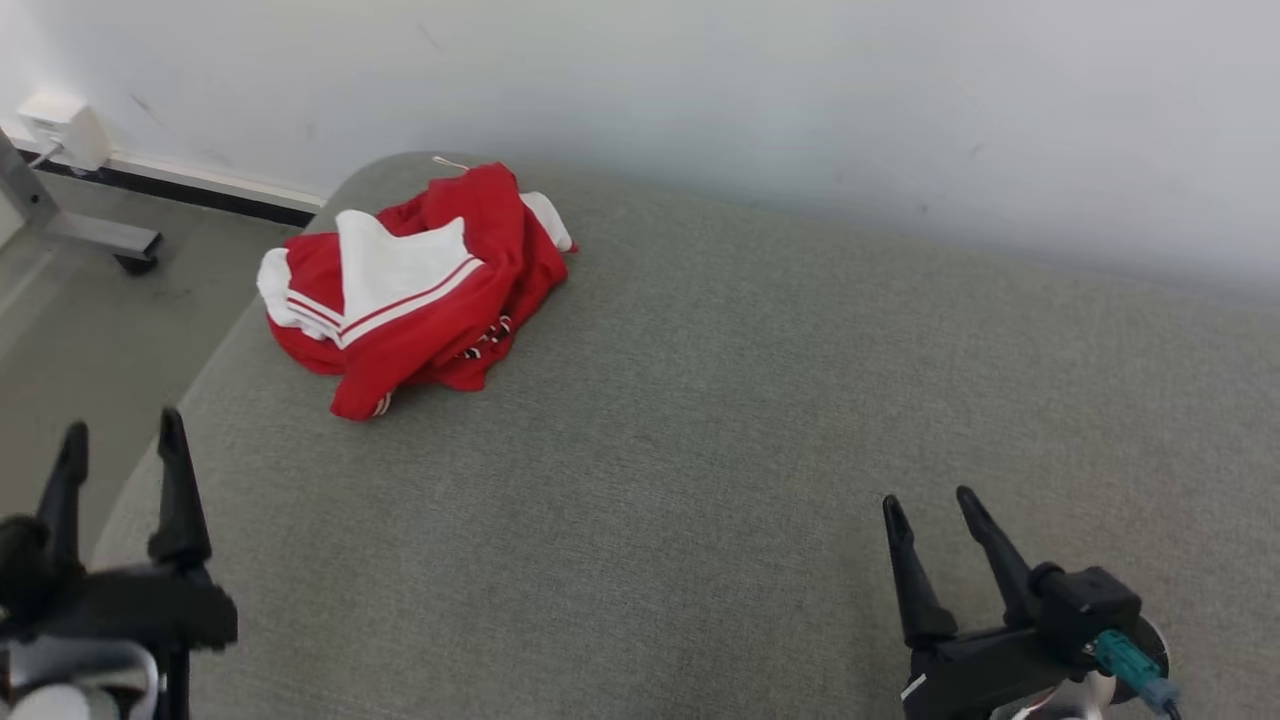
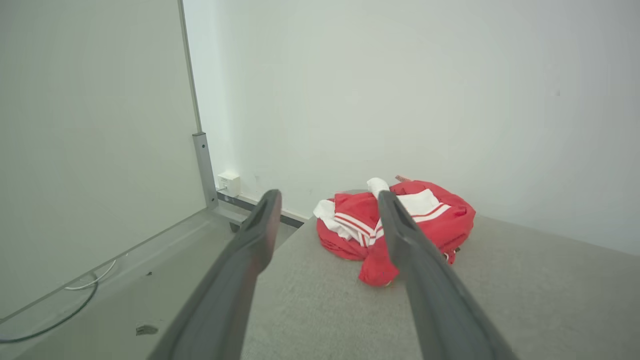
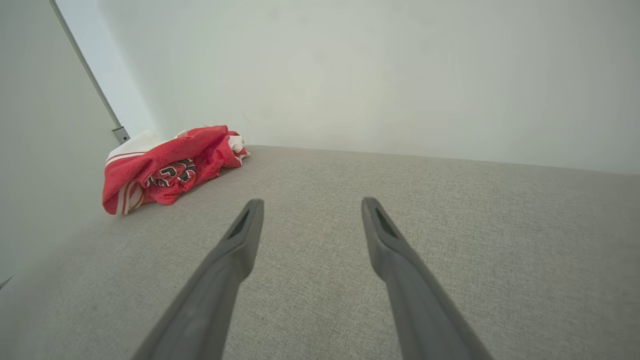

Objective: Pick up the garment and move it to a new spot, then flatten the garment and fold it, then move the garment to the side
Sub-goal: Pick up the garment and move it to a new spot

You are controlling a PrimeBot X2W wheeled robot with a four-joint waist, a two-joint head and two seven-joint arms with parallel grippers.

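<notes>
The garment (image 1: pixel 415 285) is a crumpled red piece with white panels and stripes, heaped at the far left corner of the grey fabric surface (image 1: pixel 720 430). In the left wrist view the garment (image 2: pixel 400 225) lies ahead, partly behind one finger. From the right wrist the garment (image 3: pixel 165 167) sits far off to the left, showing dark lettering. My left gripper (image 1: pixel 122 440) hangs open at the lower left, over the surface's left edge, well short of the cloth. At the lower right my right gripper (image 1: pixel 930 500) is open above bare fabric, nothing between its fingers.
A white wall (image 1: pixel 800 100) runs along the back of the surface. Left of the surface is grey floor (image 1: pixel 90 330) with a metal leg on a castor (image 1: pixel 100 235), a white wall box (image 1: pixel 65 125) and a cable (image 2: pixel 70 305).
</notes>
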